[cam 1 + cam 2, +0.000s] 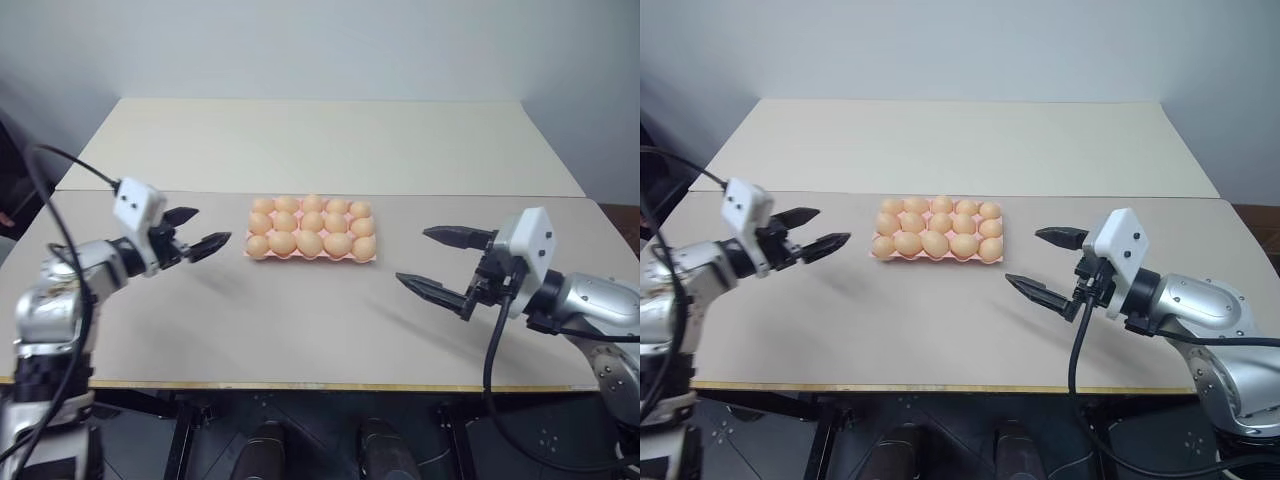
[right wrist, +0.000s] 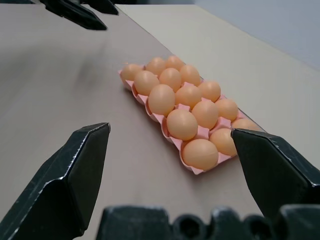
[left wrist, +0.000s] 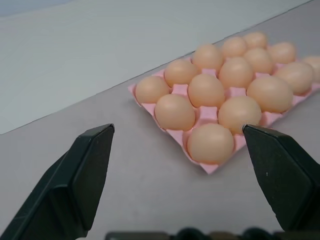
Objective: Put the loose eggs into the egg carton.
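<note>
With every cup of the egg carton (image 1: 311,256) filled w/ eggs (image 1: 310,243), left hand (image 1: 198,230) & right hand (image 1: 443,262) hover released, empty, either side above table (image 1: 300,330).

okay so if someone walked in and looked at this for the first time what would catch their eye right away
The pink egg carton in the middle of the table, every cup filled with orange-brown eggs. Next, the two black-fingered grippers flanking it, both open and empty: the left gripper just off the carton's left end, the right gripper farther off on its right and nearer the table's front edge.
</note>
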`<state>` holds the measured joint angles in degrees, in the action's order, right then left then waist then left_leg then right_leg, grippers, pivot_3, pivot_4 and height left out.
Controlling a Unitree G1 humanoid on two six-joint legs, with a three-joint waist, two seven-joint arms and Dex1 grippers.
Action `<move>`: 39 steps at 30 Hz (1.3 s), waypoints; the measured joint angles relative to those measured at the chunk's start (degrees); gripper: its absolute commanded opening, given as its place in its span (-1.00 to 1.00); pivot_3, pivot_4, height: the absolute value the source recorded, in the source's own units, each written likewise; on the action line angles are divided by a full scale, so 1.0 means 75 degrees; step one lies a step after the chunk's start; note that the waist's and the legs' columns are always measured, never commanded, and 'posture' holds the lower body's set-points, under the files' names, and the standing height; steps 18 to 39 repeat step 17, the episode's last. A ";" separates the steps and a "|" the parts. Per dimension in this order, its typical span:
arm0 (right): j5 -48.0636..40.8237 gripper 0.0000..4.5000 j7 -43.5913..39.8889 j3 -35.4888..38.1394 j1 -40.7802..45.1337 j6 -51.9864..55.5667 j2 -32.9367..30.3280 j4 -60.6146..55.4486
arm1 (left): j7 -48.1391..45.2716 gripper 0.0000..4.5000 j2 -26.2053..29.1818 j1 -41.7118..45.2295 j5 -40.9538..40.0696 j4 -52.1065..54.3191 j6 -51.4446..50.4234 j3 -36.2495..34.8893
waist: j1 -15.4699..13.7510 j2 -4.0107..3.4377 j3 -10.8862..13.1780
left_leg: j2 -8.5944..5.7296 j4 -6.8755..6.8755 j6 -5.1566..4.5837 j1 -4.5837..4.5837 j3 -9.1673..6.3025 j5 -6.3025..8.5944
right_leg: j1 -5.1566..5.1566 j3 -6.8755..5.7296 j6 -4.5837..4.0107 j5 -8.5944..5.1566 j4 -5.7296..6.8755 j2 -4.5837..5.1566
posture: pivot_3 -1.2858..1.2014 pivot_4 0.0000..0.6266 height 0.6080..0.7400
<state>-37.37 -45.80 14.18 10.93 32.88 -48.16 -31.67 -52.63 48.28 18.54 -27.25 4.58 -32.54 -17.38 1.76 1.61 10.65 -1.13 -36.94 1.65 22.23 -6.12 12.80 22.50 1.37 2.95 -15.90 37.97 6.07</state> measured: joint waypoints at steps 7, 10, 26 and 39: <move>-0.0276 1.00 -0.0770 0.0585 -0.0075 0.0057 -0.0472 0.0804 | -0.1721 0.99 0.1004 -0.1706 -0.0743 0.0768 0.0253 -0.1488 | -0.0020 -0.0004 0.0002 | 0.0004 0.0004 -0.0001 0.0001 0.0004 0.0001 | -0.0004 -0.0001 -0.0001 0.0000 -0.0012 0.0002 | 0.03 -0.52 1.00; -0.0299 1.00 -0.1026 0.0786 -0.0223 0.0107 -0.0683 0.0901 | -0.1926 0.99 0.1015 -0.2089 -0.1245 0.1199 -0.0063 -0.1924 | -0.0064 -0.0003 0.0003 | 0.0007 0.0004 -0.0001 -0.0003 0.0005 0.0001 | -0.0008 -0.0001 -0.0001 0.0000 -0.0012 0.0001 | 0.03 -0.52 1.00; -0.0284 1.00 -0.1322 0.0851 -0.0336 0.0105 -0.0740 0.1097 | -0.1735 0.99 0.1005 -0.2626 -0.2026 0.1951 -0.0714 -0.2394 | -0.0060 -0.0003 0.0003 | 0.0009 0.0007 -0.0002 -0.0011 0.0007 0.0001 | -0.0012 0.0001 0.0000 0.0000 -0.0012 -0.0002 | 0.03 -0.52 1.00; -0.0284 1.00 -0.1322 0.0851 -0.0336 0.0105 -0.0740 0.1097 | -0.1735 0.99 0.1005 -0.2626 -0.2026 0.1951 -0.0714 -0.2394 | -0.0060 -0.0003 0.0003 | 0.0009 0.0007 -0.0002 -0.0011 0.0007 0.0001 | -0.0012 0.0001 0.0000 0.0000 -0.0012 -0.0002 | 0.03 -0.52 1.00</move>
